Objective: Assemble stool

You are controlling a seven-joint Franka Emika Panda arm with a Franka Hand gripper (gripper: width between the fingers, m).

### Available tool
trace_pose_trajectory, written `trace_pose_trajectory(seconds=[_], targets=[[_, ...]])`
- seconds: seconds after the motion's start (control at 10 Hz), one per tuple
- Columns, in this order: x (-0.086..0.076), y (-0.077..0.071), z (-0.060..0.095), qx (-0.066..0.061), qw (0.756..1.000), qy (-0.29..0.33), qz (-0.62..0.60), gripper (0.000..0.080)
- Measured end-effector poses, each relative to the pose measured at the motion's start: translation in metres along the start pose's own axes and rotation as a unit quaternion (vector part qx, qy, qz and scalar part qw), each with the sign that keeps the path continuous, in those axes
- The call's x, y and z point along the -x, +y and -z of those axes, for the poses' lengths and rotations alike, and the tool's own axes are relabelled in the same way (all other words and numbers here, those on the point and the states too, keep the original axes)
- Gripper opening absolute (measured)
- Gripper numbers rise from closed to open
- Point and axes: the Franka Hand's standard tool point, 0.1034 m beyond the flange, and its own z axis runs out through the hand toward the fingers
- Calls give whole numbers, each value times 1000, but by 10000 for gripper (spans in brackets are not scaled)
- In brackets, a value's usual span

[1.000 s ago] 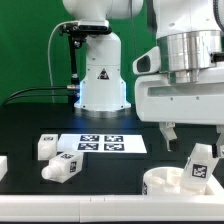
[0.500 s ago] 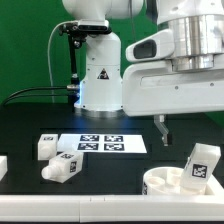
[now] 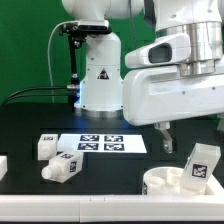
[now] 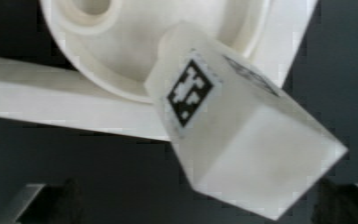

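Note:
The round white stool seat (image 3: 160, 183) lies at the front of the exterior view's right. One chunky white leg (image 3: 201, 165) with a black-and-white tag leans tilted in it. Two more tagged legs (image 3: 47, 148) (image 3: 62, 167) lie on the black table at the exterior view's left. My gripper (image 3: 190, 135) hangs open above and just behind the seat, holding nothing. One grey finger (image 3: 163, 135) shows. In the wrist view the tilted leg (image 4: 229, 115) fills the middle, with the seat (image 4: 176, 35) behind it. The leg's near end reaches between my gripper's (image 4: 194, 212) spread fingers without touching them.
The marker board (image 3: 95, 143) lies flat mid-table in front of the arm's white base (image 3: 100, 80). A white rail end (image 3: 3, 165) sits at the left edge of the exterior view. The rail (image 4: 51, 95) also crosses the wrist view beside the seat. Cables trail behind the base.
My hand has turned sharply above the seat. The jaws stay open. Seat and legs have not moved.

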Motion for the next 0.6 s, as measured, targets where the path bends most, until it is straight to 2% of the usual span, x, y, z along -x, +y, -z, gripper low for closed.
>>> trace_pose_trajectory(seconds=[0.2, 0.3, 0.5, 0.6], targets=[[1, 1, -1, 14, 995, -12, 96, 649], [2, -11, -3, 21, 984, -33, 177, 649], [8, -24, -9, 17, 957, -81, 277, 649], [11, -23, -13, 12, 951, -90, 296, 649]])
